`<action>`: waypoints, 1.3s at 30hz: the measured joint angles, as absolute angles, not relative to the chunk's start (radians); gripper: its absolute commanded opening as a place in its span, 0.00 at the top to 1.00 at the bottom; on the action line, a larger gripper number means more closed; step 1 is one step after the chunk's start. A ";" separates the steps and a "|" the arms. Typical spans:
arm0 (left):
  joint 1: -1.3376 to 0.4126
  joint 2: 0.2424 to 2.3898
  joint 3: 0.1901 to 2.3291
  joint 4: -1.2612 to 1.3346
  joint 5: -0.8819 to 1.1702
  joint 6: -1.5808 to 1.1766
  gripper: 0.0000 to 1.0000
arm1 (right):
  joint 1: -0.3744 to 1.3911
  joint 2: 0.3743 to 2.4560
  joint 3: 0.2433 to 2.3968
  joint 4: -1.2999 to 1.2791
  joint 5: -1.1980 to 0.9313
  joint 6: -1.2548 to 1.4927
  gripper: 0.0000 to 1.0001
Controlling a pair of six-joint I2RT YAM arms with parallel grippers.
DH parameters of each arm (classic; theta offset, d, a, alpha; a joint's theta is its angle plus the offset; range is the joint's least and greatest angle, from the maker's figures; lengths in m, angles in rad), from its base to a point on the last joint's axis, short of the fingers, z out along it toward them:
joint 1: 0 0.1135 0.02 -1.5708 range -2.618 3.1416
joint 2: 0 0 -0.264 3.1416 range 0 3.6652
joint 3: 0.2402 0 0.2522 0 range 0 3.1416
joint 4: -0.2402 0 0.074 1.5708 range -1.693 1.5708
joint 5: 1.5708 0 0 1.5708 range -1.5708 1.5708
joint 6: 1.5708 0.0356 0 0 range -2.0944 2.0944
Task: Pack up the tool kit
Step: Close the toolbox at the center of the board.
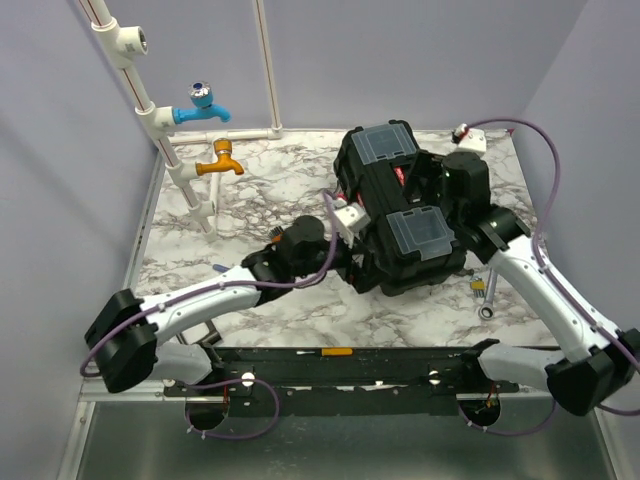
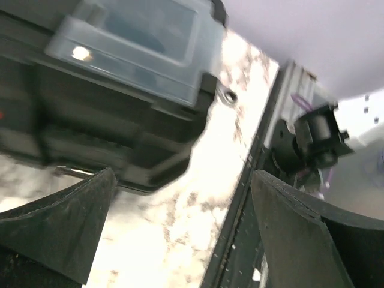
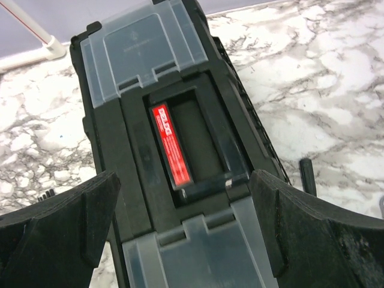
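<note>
Toolbox (image 1: 385, 200) sits right of the bench's (image 1: 250, 300) middle, angled, one end toward the far edge, the other toward the near edge. Both clear lids (image 1: 420, 232) look shut.

R gripper (image 3: 183, 180) hangs over the recess betw. the lids, jaws spread wide either side of the box top, gripping nothing. L gripper (image 2: 183, 177) is at the box's left flank, also spread wide. Nothing sits betw. its fingers, just bench and a box corner beyond.

Progress? Late but not done, I'd say. A wrench (image 1: 486, 302) lies out on the bench betw. box and right edge, and a dark tool handle (image 3: 307, 177) lies just beside the box. Those prob. have to go in, which means opening the box. What's already inside, can't tell.

Writing: red label (image 3: 171, 144) in the recess has white print, too blurry to read. Faint embossing on the far lid (image 3: 144, 51) is unreadable too.
</note>
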State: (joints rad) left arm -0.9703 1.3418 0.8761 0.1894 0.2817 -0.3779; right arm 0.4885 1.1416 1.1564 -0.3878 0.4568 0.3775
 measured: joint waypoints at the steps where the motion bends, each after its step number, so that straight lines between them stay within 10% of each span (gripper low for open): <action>1: -0.949 1.311 0.870 0.197 0.290 -0.379 0.02 | 0.485 1.177 1.188 -0.398 0.448 0.368 0.00; 16: -0.467 1.359 0.660 0.398 0.441 -0.659 0.02 | 0.257 1.478 1.434 -0.391 0.240 0.347 0.00; 39: -0.354 1.891 1.060 0.522 0.606 -1.031 0.07 | 0.190 1.736 1.591 -0.413 0.065 0.313 0.00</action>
State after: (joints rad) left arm -0.3542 1.8908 1.0599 0.5224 0.6060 -1.0309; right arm 0.1898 1.7363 1.5909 -0.4126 0.0647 0.3130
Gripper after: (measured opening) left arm 0.943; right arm 0.998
